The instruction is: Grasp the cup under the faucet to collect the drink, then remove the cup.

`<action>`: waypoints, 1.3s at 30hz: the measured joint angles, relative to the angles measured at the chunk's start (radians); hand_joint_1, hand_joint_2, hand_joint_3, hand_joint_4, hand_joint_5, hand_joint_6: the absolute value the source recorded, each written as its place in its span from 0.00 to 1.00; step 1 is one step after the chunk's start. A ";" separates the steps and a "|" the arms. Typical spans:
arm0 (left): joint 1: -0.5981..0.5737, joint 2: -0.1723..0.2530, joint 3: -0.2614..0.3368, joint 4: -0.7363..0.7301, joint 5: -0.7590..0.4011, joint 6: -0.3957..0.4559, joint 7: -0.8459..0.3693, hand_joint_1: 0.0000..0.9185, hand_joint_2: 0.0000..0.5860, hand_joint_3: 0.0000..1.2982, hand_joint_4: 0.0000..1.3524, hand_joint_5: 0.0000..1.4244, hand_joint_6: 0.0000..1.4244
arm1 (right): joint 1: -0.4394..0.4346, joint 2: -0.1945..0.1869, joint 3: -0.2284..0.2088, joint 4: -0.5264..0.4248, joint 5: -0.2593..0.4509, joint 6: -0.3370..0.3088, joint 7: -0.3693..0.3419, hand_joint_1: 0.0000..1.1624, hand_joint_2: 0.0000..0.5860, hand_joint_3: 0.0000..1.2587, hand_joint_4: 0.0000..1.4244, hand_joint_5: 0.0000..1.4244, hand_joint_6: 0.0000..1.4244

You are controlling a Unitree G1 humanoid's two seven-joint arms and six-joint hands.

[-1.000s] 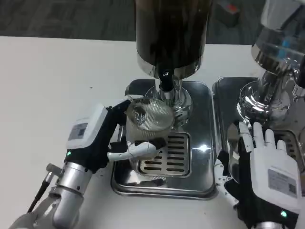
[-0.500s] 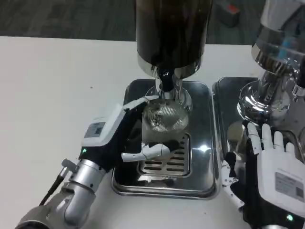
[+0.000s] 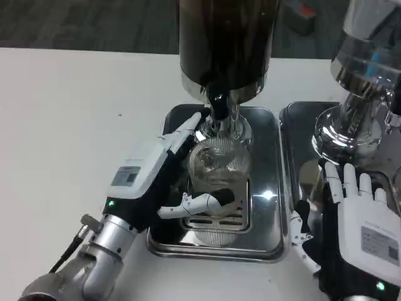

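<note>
- My left hand (image 3: 160, 182) is letting go of the cup (image 3: 218, 182): its fingers (image 3: 202, 204) are opening, and one reaches up along the far side toward the faucet (image 3: 218, 106).
- I see the cup as clear and ribbed, upright on the drip tray (image 3: 263, 219), its base over the slotted grille (image 3: 241, 213).
- The cup's mouth sits just below and a little nearer to me than the black faucet; I cannot tell whether drink is flowing or how full the cup is.
- The faucet comes out of the base of a dispenser (image 3: 225, 44) holding dark liquid, standing at the back of the tray.
- My right hand (image 3: 357, 226) rests low on the right, back up, fingers (image 3: 346, 179) straight and apart, holding nothing.
- Its fingers lie over the edge of a second tray (image 3: 301, 125), just beside the first one.
- A second dispenser (image 3: 363, 81), shiny chrome with a clear tank, stands on that tray beyond my right hand.
- Both trays sit on the white bench (image 3: 75, 113).
</note>
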 measured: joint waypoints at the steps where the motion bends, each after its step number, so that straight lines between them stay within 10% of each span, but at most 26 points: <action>1: 0.003 0.004 -0.001 0.000 0.000 0.006 0.000 0.00 0.01 0.00 0.00 0.22 0.15 | -0.001 0.000 0.000 0.002 0.006 -0.001 0.000 0.27 0.96 0.07 0.00 0.00 0.00; 14: 0.112 0.061 0.120 -0.064 -0.167 -0.037 -0.086 0.00 0.11 0.00 0.00 0.15 0.09 | -0.035 -0.019 0.012 0.021 -0.005 -0.015 0.003 0.27 0.96 0.04 0.00 0.00 0.00; 25: 0.188 0.099 0.280 -0.118 -0.456 -0.168 -0.480 0.00 0.13 0.00 0.00 0.03 0.00 | -0.045 -0.154 -0.004 0.042 -0.014 -0.073 0.011 0.29 0.94 0.00 0.00 0.00 0.00; 39: 0.260 0.102 0.365 -0.476 -0.837 -0.214 -0.902 0.00 0.13 0.00 0.00 0.02 0.02 | -0.056 -0.166 -0.017 0.075 -0.010 -0.094 0.022 0.29 0.94 0.00 0.00 0.00 0.00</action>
